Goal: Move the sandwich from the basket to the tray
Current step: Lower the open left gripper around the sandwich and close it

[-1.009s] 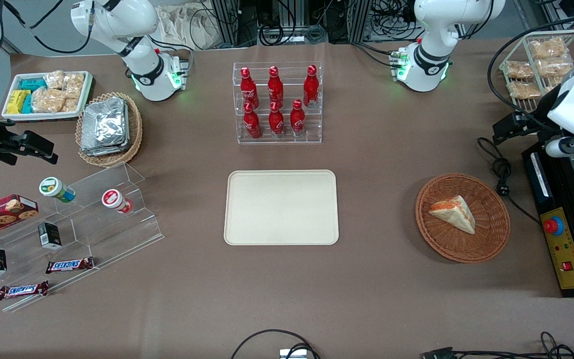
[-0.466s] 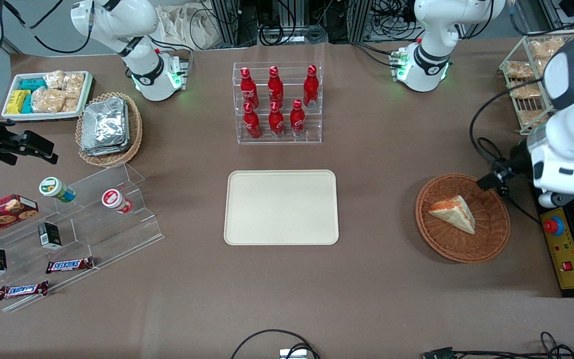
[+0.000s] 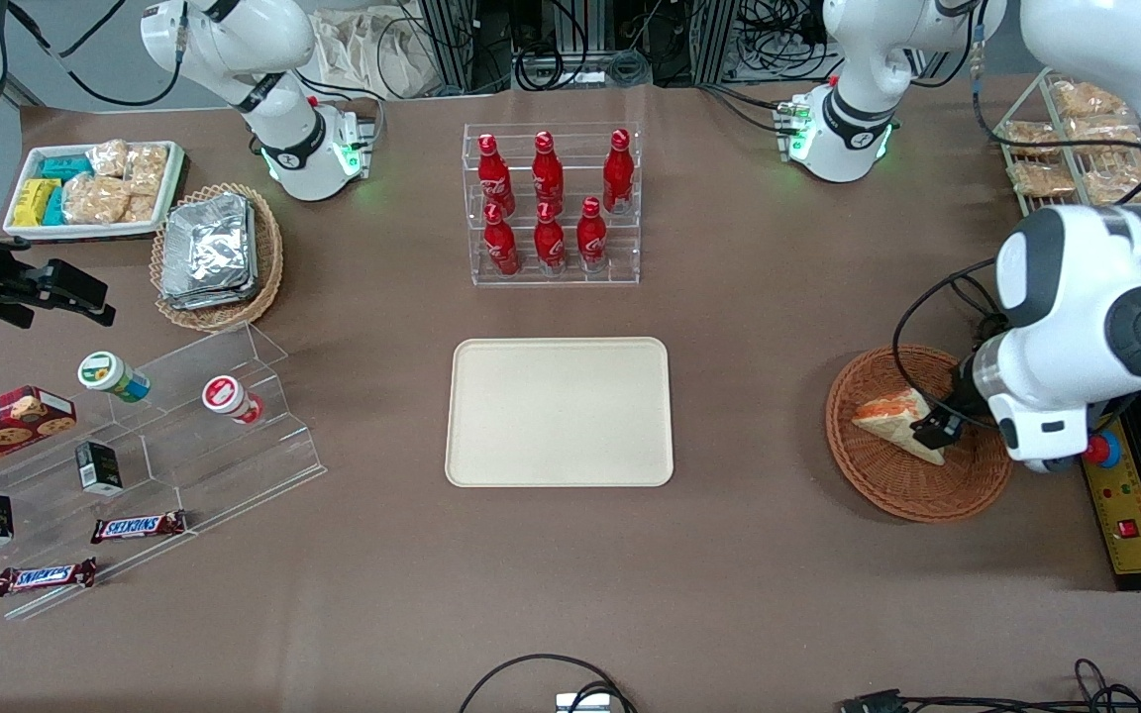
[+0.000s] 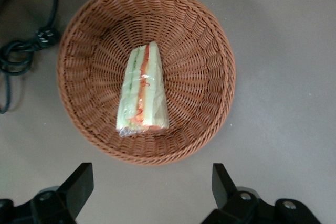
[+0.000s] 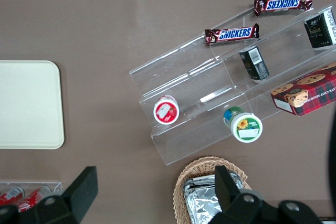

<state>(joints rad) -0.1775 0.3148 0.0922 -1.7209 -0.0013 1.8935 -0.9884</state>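
Gripper [image 4: 152,190] hovering above the basket [image 3: 977,475], fingers spread wide and holding nothing, both fingertips well above the basket's rim. Sandwich [image 4: 143,94] lying inside the basket [image 4: 210,51], just under and ahead of the gripper [image 3: 937,428], wrapped in clear film, cut edge with red-orange and green filling facing up. Tray [image 3: 559,411] flat on the table, well apart from the gripper, toward the parked arm's end.

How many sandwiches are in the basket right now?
1. The sandwich lies in the basket, with the open pincer above it. None seem hidden.
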